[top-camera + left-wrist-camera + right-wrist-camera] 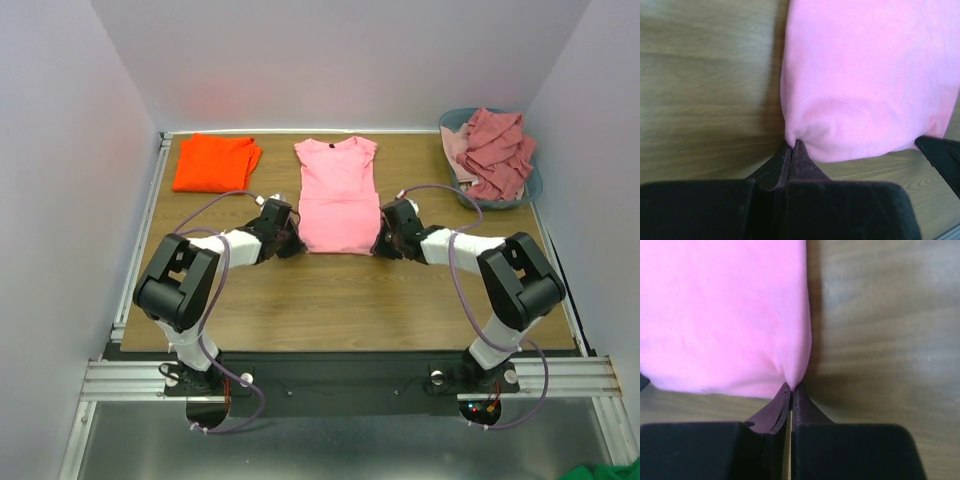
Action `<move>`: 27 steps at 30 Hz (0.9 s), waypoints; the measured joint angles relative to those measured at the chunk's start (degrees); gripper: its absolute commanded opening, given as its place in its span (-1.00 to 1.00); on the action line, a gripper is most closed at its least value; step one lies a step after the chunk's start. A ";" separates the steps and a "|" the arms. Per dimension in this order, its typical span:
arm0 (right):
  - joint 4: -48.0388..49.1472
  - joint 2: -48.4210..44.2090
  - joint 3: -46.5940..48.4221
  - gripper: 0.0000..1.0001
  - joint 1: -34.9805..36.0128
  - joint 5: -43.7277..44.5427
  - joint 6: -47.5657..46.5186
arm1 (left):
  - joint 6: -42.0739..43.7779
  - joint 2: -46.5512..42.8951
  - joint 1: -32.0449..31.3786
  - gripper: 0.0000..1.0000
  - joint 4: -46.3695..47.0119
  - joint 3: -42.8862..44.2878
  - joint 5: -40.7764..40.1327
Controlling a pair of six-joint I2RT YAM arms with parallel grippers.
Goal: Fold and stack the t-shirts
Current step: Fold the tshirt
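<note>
The pink shirt [335, 190] lies flat mid-frame on the surface [320, 300]. Left tool [290, 240] and right tool [383, 241] each pinch a bottom corner tight, guessing so both sides lift evenly for the fold.

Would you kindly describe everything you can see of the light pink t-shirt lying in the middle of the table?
The light pink t-shirt is soft, cotton-like cloth with short sleeves and a small dark mark at the collar. It lies flat in the middle of the table, collar toward the far wall. Its near part looks folded up, giving a rounded near edge. The left gripper is pinched shut on its near left corner and the right gripper on its near right corner. Nothing else touches it.
</note>
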 measured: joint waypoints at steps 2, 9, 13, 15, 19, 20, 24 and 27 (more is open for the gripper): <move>0.28 -1.97 -2.36 -0.99 -0.02 -1.05 -0.31 | -0.28 -2.27 -0.59 -1.00 0.50 -2.67 -0.90; -4.70 -21.99 -17.07 -0.99 0.09 -9.55 -2.16 | -3.85 -16.22 -10.82 -1.00 -2.97 -14.93 -4.20; -10.62 -36.98 -24.37 -0.99 0.15 -13.62 -2.16 | -9.49 -26.49 -21.62 -1.00 -8.74 -19.17 -5.90; -14.88 -43.56 -26.32 -0.99 0.17 -14.71 -2.01 | -12.63 -30.93 -26.12 -1.00 -11.23 -19.96 -6.82; -21.92 -55.54 -26.82 -0.99 0.42 -16.24 -1.25 | -17.70 -38.36 -32.02 -1.00 -14.08 -20.06 -8.48; -22.88 -57.40 -26.77 -0.99 0.42 -16.46 -1.01 | -18.43 -39.54 -32.48 -1.00 -14.49 -20.02 -9.03; -25.90 -58.34 -24.44 -0.99 0.42 -15.74 -0.87 | -19.32 -40.04 -32.79 -1.00 -18.12 -17.84 -12.24; -27.21 -54.47 -19.78 -0.99 0.42 -12.33 -0.92 | -19.10 -38.66 -32.76 -1.00 -22.23 -13.20 -16.22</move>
